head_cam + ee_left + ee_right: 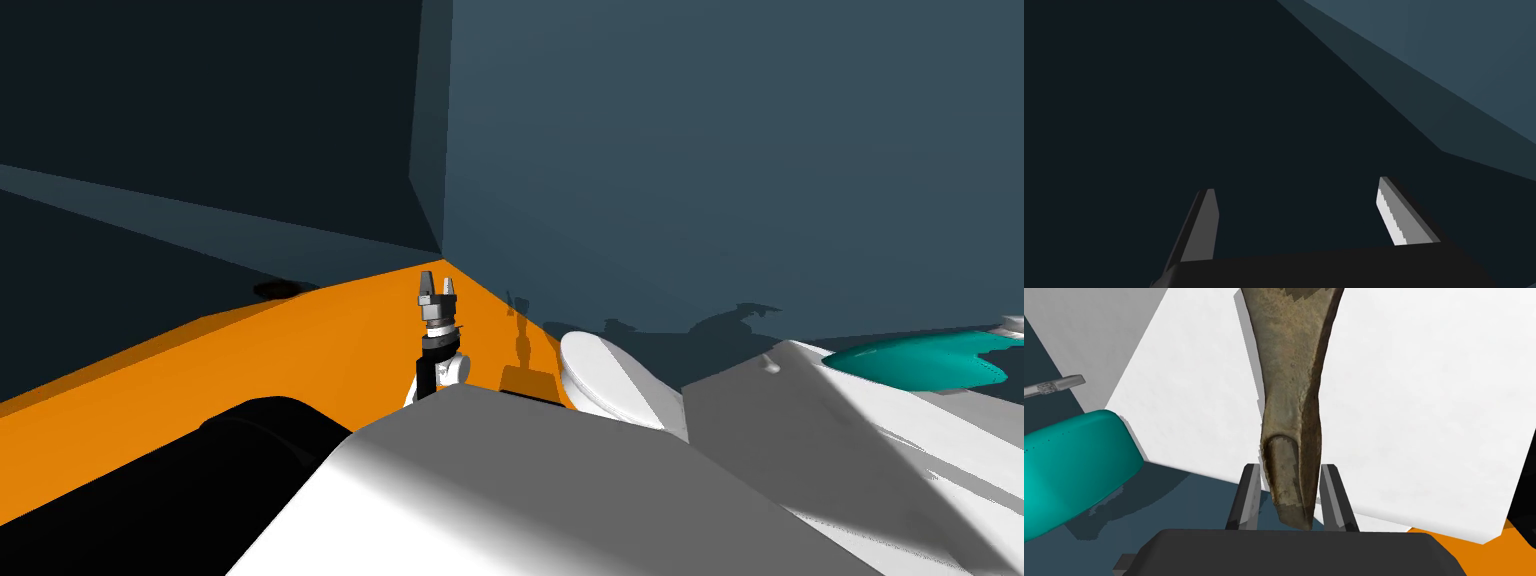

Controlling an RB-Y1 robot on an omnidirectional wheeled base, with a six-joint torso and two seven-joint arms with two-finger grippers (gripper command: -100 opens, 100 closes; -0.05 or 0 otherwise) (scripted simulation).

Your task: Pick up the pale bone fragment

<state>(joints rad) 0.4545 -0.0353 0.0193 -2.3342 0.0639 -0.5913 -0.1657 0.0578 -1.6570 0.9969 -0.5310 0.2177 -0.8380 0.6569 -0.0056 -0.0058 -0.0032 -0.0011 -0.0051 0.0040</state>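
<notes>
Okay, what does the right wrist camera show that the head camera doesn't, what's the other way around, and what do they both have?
From the right wrist view: the right gripper is shut on the tan-brown bone fragment, pressing the sides of its narrow end, with a white surface behind it.
From the head view: the left gripper is raised over the orange floor, pointing toward the corner of the dark blue walls.
In both: the teal object and the orange floor.
</notes>
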